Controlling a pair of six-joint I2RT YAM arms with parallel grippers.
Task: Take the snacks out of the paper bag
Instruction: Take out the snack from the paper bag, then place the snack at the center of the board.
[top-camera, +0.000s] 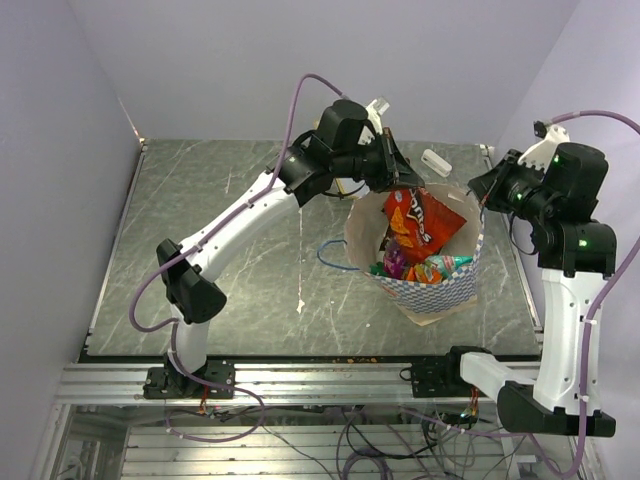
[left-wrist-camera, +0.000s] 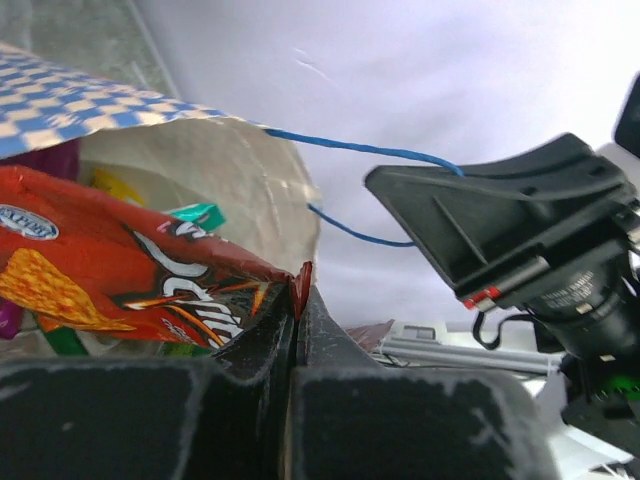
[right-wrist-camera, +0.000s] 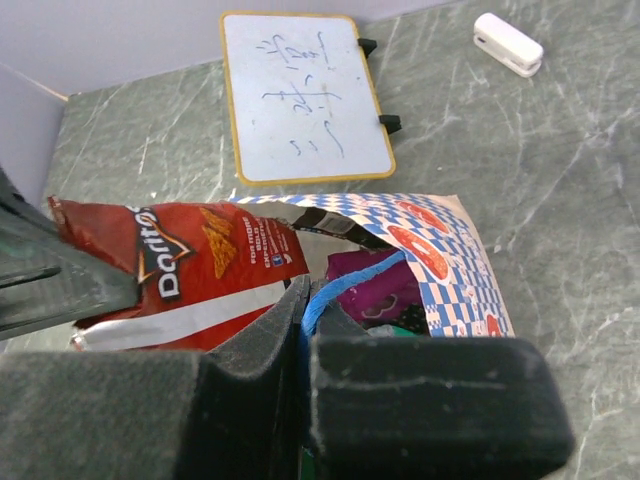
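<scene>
Where the paper bag (top-camera: 445, 292) sits open on the right half of the table (top-camera: 230, 250), a red Doritos packet (top-camera: 415, 222) sticks up out of its mouth, its lower part in plain view over the other snacks. The left gripper (left-wrist-camera: 297, 298) holds one top corner of that packet, fingers pressed together with only a sliver of red foil showing between them. Deeper in the bag lie a magenta packet (right-wrist-camera: 372, 278), a green packet (top-camera: 378, 268) and a teal-and-orange packet (top-camera: 442, 267), all mostly covered, their print unreadable. The right gripper (right-wrist-camera: 305, 315) pinches the bag's blue cord handle (right-wrist-camera: 350, 280) at the rim, and the cord vanishes between the pads. A second blue cord loop (top-camera: 330, 257) lies on the table left of the bag. Beyond the bag rest a white board (right-wrist-camera: 300, 95) with faint scribbles, largely hidden behind the left arm in the top view, and a small white oblong object (right-wrist-camera: 508, 43), too small to identify.
</scene>
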